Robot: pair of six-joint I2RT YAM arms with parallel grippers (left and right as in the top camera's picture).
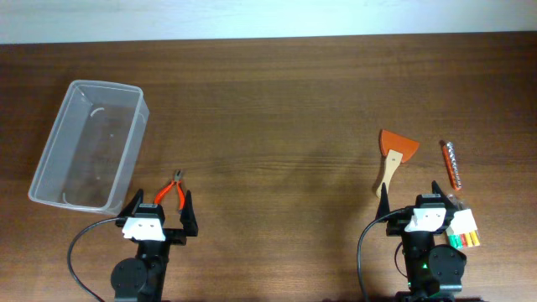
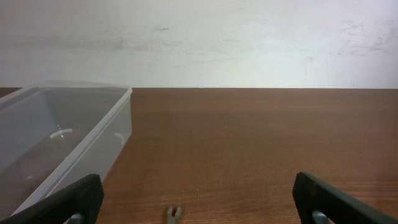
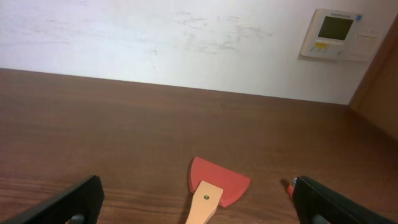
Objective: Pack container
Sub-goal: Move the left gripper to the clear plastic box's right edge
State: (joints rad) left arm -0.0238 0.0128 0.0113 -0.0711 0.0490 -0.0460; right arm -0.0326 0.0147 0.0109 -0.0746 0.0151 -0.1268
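Observation:
The clear plastic container lies empty at the left of the table, and shows in the left wrist view. Small orange-handled pliers lie just right of it; their metal tip shows between my left fingers. My left gripper is open and empty, above the table, just in front of the pliers. An orange scraper with a wooden handle lies at the right, also in the right wrist view. My right gripper is open and empty, with the scraper handle on the table beyond its fingers.
An orange-handled tool with a metal shaft lies right of the scraper. A white block with coloured pieces sits beside the right arm. A white wall with a thermostat stands behind the table.

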